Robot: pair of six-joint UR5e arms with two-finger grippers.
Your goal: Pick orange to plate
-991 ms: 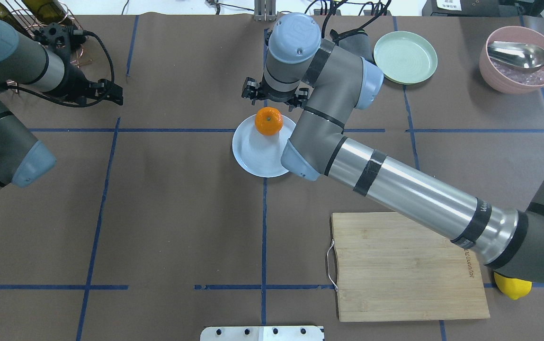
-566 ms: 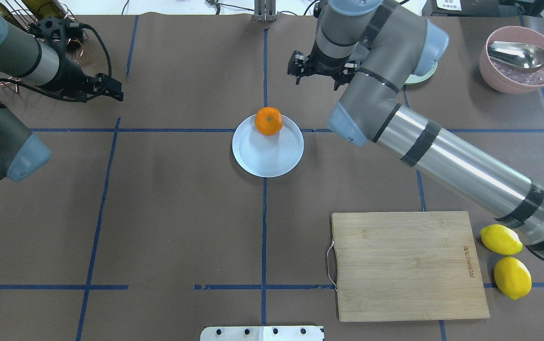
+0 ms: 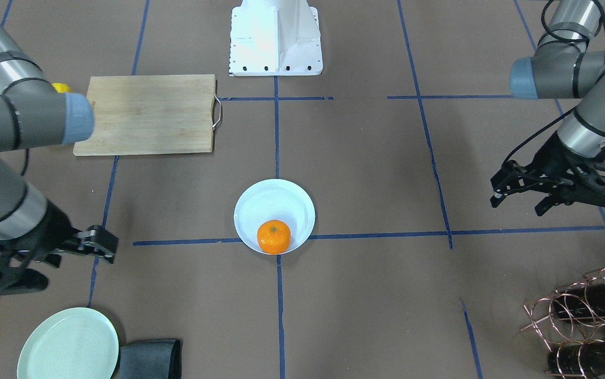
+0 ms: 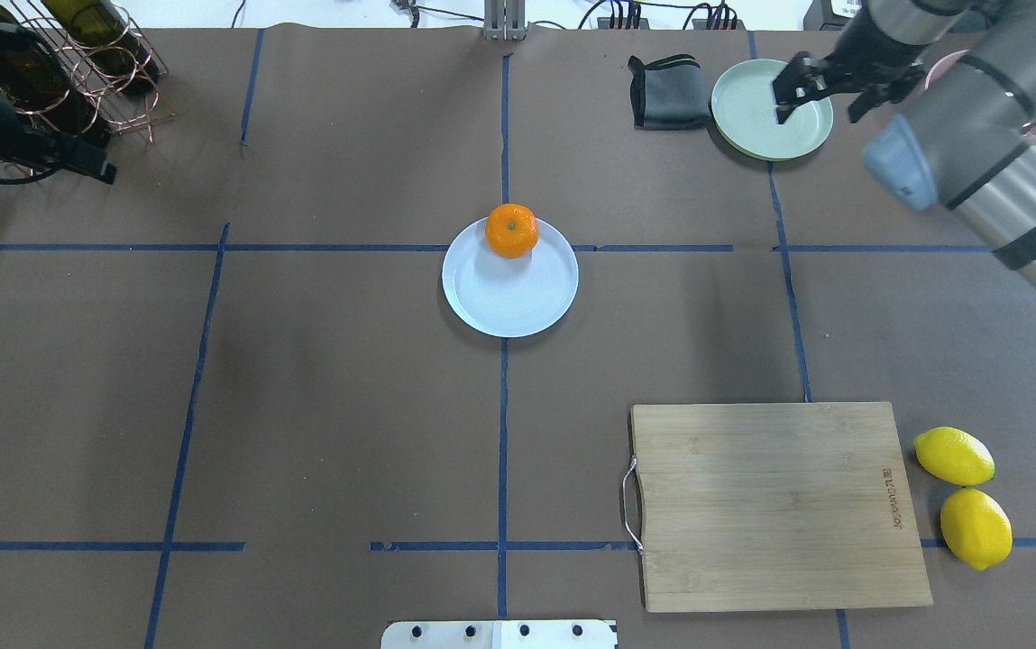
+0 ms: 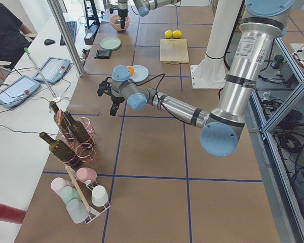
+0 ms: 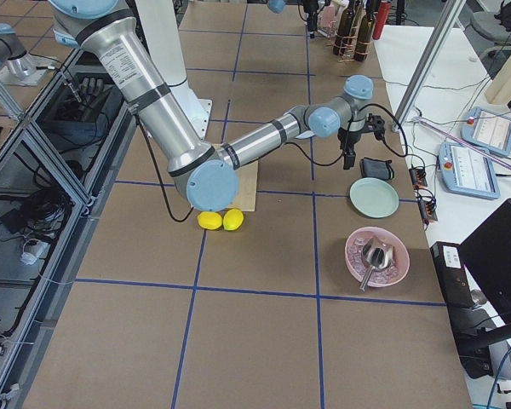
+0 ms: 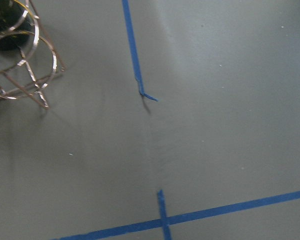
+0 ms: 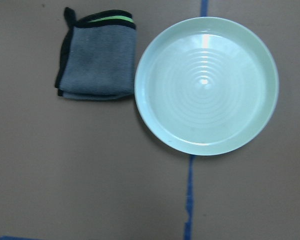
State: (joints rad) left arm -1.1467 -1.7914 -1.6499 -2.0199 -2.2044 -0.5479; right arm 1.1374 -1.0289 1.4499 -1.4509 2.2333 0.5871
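The orange (image 4: pixel 511 231) rests on the far rim side of the pale bluish-white plate (image 4: pixel 508 302) at the table's middle; the front-facing view shows the orange (image 3: pixel 274 236) and the plate (image 3: pixel 273 200) too. My right gripper (image 4: pixel 824 101) hovers open and empty above a mint-green plate at the back right, far from the orange. My left gripper (image 3: pixel 517 206) hangs open and empty at the table's left side, beside the wine rack. Neither wrist view shows fingers.
A mint-green plate (image 4: pixel 756 135) and a folded grey cloth (image 4: pixel 659 79) lie at the back right. The wooden cutting board (image 4: pixel 779 505) and two lemons (image 4: pixel 954 456) sit front right. A copper wine rack (image 4: pixel 76 63) stands back left.
My right arm has swung away from the bluish-white plate to the back right, over the mint-green plate. The left arm has drawn back leftward. The orange has stayed on its plate.
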